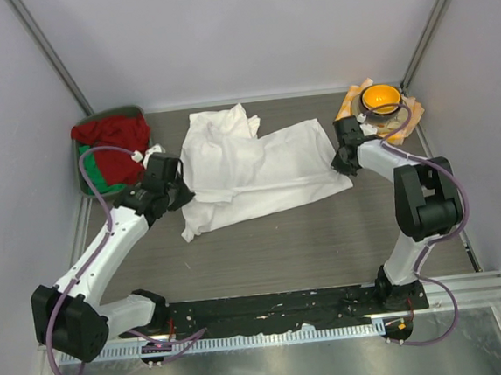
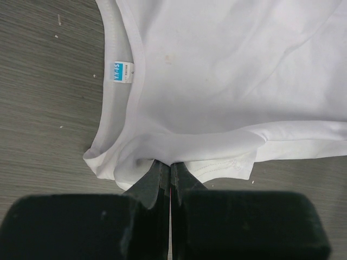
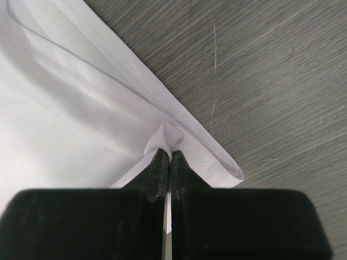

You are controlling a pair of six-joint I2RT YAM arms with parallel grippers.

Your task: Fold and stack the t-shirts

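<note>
White, lying rumpled, not folded or stacked yet. Pinching the t-shirts (image 1: 257,165) tight with left fingers (image 2: 157,181) and right fingers (image 3: 159,172).

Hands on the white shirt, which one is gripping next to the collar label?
The left hand, shut on the white t-shirt beside the collar with the blue label. The right hand pinches a hemmed corner.

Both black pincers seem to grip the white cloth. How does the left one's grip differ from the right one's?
The left tool pinches a fold of the white t-shirt beside its neckline, near the blue label; the right tool pinches a stitched hem corner. The left tool is at the cloth's left side, the right tool at its right edge. Both are shut on the fabric.
</note>
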